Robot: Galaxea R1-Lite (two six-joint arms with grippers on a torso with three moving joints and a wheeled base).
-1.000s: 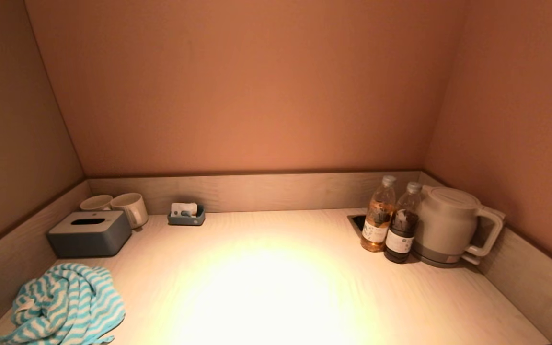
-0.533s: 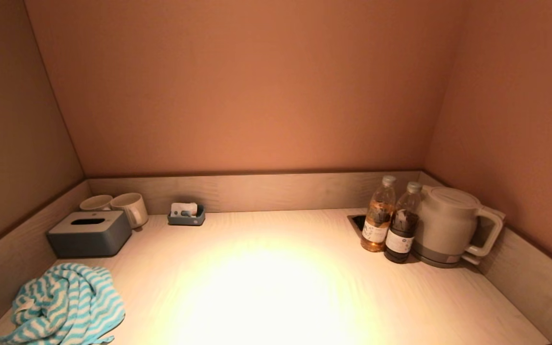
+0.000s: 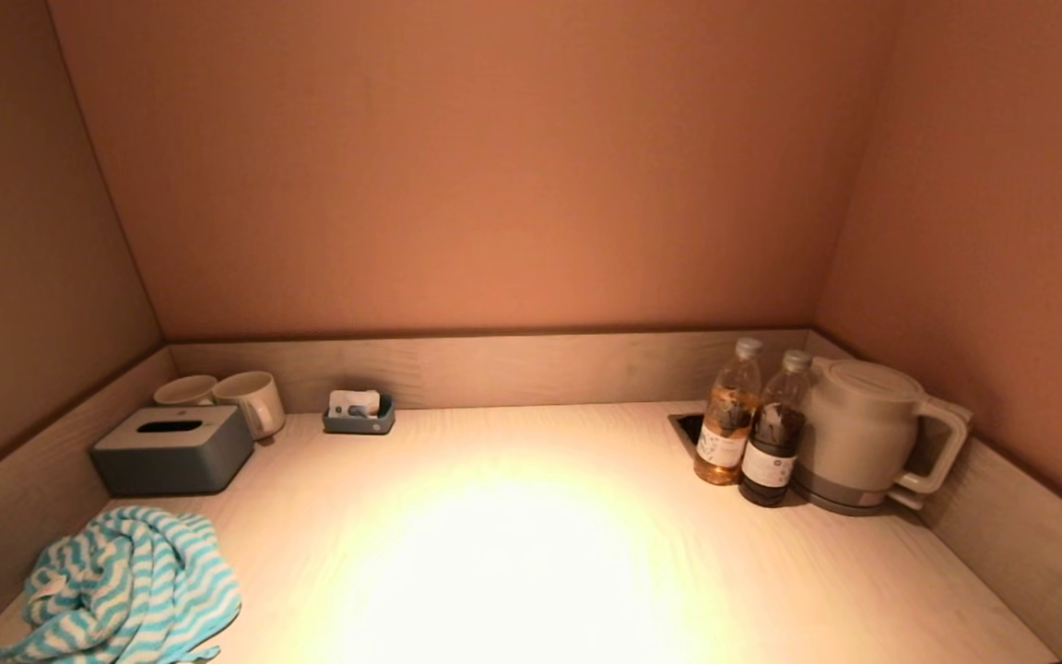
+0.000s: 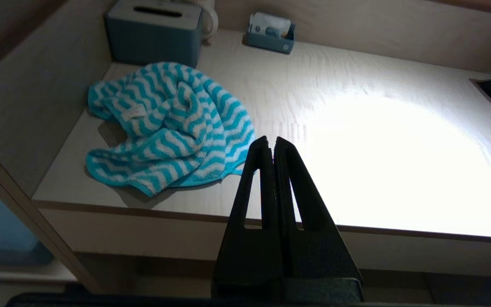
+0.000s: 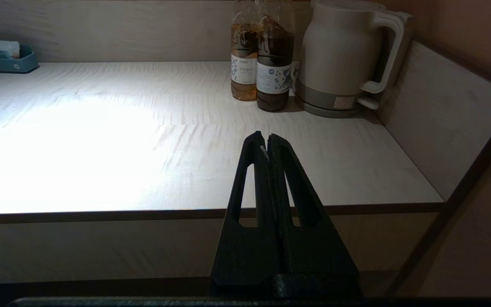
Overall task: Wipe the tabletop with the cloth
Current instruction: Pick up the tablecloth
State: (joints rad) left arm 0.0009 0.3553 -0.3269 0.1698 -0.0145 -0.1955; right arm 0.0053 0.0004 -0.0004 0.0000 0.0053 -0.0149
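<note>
A crumpled cloth with turquoise and white zigzag stripes point(image 3: 125, 586) lies on the pale wooden tabletop point(image 3: 531, 553) at its front left corner. It also shows in the left wrist view point(image 4: 168, 123). My left gripper point(image 4: 270, 143) is shut and empty, held off the table's front edge, near the cloth and apart from it. My right gripper point(image 5: 265, 138) is shut and empty, held off the front edge toward the right side. Neither gripper shows in the head view.
A grey tissue box point(image 3: 171, 449) and two white mugs point(image 3: 236, 398) stand at the back left, a small blue tray point(image 3: 359, 415) to their right. Two bottles point(image 3: 752, 429) and a kettle point(image 3: 867, 433) stand at the back right by a dark cutout point(image 3: 690, 426). Low walls border three sides.
</note>
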